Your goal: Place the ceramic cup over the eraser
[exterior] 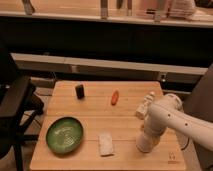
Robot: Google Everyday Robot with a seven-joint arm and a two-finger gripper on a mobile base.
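The eraser [115,97] is a small orange-red piece lying on the wooden table [95,122], right of centre toward the back. My white arm comes in from the right and bends down to the table's front right. The gripper [146,142] is at its lower end, well in front of and to the right of the eraser. An off-white cylindrical shape stands on the table right at the gripper. It may be the ceramic cup, but I cannot tell it apart from the arm.
A whitish labelled bottle [145,105] stands just behind my arm near the right edge. A small black upright block [79,91] stands at the back left. A green plate [64,134] lies front left, with a flat whitish block [105,144] beside it. A dark chair [15,107] is left of the table.
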